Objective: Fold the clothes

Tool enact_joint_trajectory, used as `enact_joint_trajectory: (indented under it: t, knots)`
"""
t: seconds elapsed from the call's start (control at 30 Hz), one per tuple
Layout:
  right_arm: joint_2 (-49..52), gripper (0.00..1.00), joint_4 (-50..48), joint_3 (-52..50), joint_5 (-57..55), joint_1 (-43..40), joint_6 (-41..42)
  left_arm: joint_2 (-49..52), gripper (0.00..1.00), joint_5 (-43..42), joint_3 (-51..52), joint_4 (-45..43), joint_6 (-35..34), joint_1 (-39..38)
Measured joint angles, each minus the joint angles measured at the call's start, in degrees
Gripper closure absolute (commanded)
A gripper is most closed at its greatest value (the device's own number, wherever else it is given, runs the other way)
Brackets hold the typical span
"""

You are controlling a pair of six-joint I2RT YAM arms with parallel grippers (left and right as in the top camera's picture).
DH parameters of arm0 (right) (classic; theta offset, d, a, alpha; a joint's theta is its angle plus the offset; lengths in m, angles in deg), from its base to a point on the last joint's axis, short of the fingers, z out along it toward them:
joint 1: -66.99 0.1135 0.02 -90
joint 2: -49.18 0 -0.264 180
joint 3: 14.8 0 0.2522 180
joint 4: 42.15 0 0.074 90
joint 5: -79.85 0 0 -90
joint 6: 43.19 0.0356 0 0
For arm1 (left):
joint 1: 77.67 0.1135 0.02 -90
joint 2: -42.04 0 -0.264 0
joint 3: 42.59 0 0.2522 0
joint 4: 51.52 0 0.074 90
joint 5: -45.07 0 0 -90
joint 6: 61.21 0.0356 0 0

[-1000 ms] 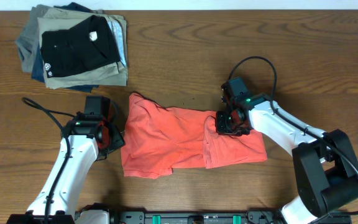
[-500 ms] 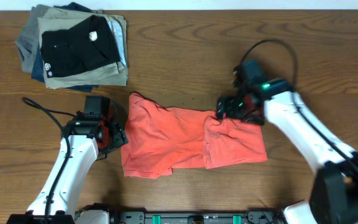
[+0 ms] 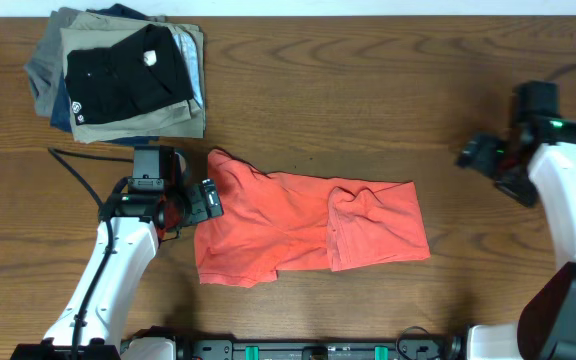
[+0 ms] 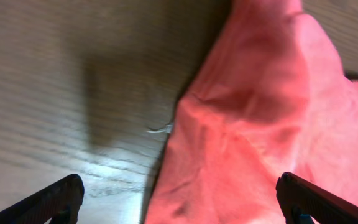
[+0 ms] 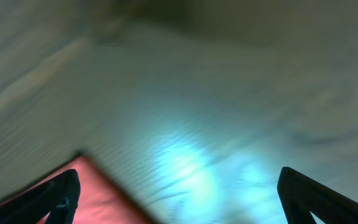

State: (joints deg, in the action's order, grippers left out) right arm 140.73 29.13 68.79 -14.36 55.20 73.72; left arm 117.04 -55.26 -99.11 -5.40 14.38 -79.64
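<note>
Coral-red soft cotton short-sleeved T-shirt [image 3: 308, 225] lies mid-counter as a rumpled sideways band, its right part doubled over with a visible flap edge. It is partly folded and not yet compact. The brown wooden counter [image 3: 368, 80] also carries a stack of folded black, khaki, grey and blue garments [image 3: 118, 75] at the far left corner, close beside the shirt's far left corner. The left pincer [image 3: 211, 199] sits at the shirt's left edge, released: jaws spread wide in the left wrist view [image 4: 182, 199], fabric below them, nothing gripped. The right pincer [image 3: 468, 156] is well off to the right over bare wood, also released and empty [image 5: 179, 193], with only a red corner in its view. Step looks like regrasping between folds. The next move likely calls for the left pincer to drop, pinch the left hem and carry it over toward the middle, while the right returns to pin or lift its side.
</note>
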Motion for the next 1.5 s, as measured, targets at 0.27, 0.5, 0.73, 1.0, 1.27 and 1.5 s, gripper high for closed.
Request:
enact_joint_trajectory:
  t: [0.27, 0.5, 0.73, 1.0, 1.27, 1.5]
  knots:
    - [0.0, 0.01, 1.0, 0.0, 1.3, -5.7, 0.0, 4.7, 0.01, -3.6, -2.3, 1.1, 3.3, 1.6]
    - [0.0, 0.01, 1.0, 0.0, 2.3, -5.9, 0.0, 12.6, 0.01, -8.1, -6.9, 3.0, 5.8, 4.6]
    - [0.0, 0.01, 1.0, 0.0, 2.3, -5.9, 0.0, 15.8, 0.02, -13.7, -6.9, 5.9, 9.8, 6.0]
    - [0.0, 0.01, 1.0, 0.0, 2.5, -5.9, 0.0, 21.2, 0.02, -15.8, -8.0, 8.1, 11.1, 6.0]
    - [0.0, 0.01, 1.0, 0.0, 2.5, -5.9, 0.0, 25.7, 0.02, -22.8, -11.3, 7.9, 11.7, 6.4]
    - [0.0, 0.01, 0.9, 0.0, 2.5, -5.9, 0.0, 27.6, 0.1, -28.5, -11.9, 6.6, 13.0, 4.7]
